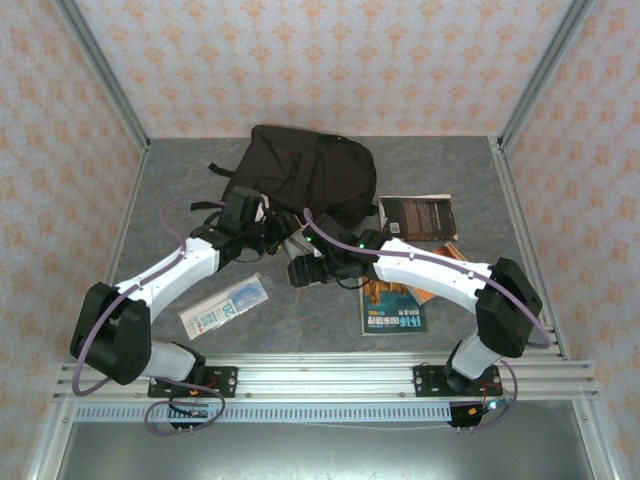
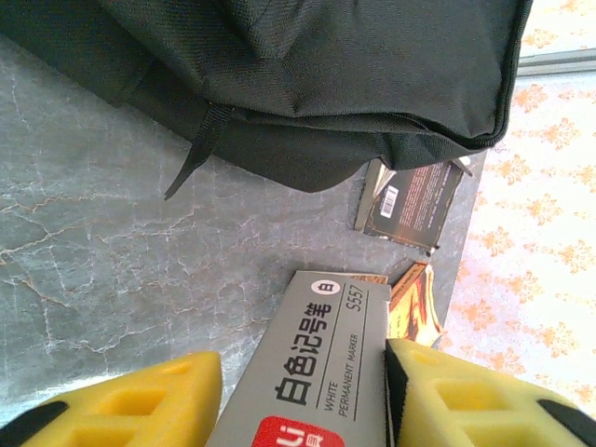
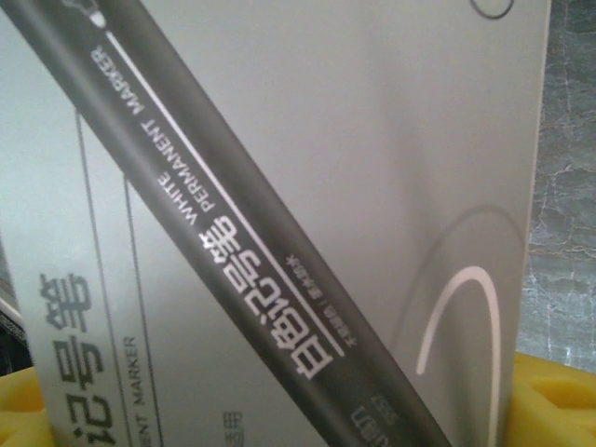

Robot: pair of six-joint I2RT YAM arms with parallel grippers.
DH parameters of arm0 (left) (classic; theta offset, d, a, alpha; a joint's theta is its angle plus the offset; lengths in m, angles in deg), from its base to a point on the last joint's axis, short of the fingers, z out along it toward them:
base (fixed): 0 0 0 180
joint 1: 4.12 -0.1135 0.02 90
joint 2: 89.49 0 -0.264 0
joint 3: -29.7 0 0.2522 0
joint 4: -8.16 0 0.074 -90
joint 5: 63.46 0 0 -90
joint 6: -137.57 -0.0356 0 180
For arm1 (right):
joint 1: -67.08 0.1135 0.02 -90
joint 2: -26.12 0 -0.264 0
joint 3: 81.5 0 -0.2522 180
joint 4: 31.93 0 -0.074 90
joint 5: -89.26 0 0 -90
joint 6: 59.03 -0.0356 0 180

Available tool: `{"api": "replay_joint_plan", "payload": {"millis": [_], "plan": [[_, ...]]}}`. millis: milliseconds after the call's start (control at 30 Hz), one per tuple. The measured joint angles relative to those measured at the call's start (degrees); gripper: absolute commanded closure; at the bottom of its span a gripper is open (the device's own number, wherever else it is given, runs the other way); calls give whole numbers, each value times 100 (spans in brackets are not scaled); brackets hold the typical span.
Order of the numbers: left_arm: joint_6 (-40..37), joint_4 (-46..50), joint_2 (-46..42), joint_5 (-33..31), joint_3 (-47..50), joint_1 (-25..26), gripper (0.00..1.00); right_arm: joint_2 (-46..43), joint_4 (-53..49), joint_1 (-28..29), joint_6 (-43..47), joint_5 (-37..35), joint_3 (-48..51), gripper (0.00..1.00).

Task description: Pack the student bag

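left hand (image 2: pixel 303 370) half-closed astride the marker box (image 2: pixel 321 321), right hand (image 1: pixel 303 271) wide around it; firm hold by either, can't tell. box's long axis runs toward the student bag (image 1: pixel 300 175), just beyond the left hand.

The grey marbled tabletop (image 1: pixel 470 185) carries the student bag (image 1: pixel 300 175) at far middle. A dark book (image 1: pixel 417 216) lies just right of it, a teal-and-orange book (image 1: pixel 392 305) nearer (overlapping another), and a clear packet (image 1: pixel 226 306) near left.
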Motion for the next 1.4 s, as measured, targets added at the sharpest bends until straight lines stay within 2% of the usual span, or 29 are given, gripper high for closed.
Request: {"api": "replay_joint_plan", "payload": {"millis": [200, 367, 533, 767, 933, 1200, 1400], "plan": [[98, -48, -76, 37, 15, 17, 61, 0, -7, 2, -33, -256, -85, 0], [170, -48, -153, 48, 15, 15, 62, -151, -39, 0, -103, -693, -153, 1], [295, -44, -170, 28, 11, 9, 62, -669, -107, -57, -302, -1165, -146, 0], [789, -210, -184, -153, -61, -66, 61, -2186, 417, -693, -1300, -1541, 518, 2], [1268, -511, -363, -492, -125, -68, 61, -2822, 1333, -1294, -2621, -1185, 1386, 1], [1832, -1104, -1137, -1246, -192, -63, 61, -3064, 3110, -1451, -4577, -671, 2463, 1], [2000, -1478, -1421, -1681, -192, 85, 61, -2490, 4959, -1443, -5519, -203, 2669, 0]]}}
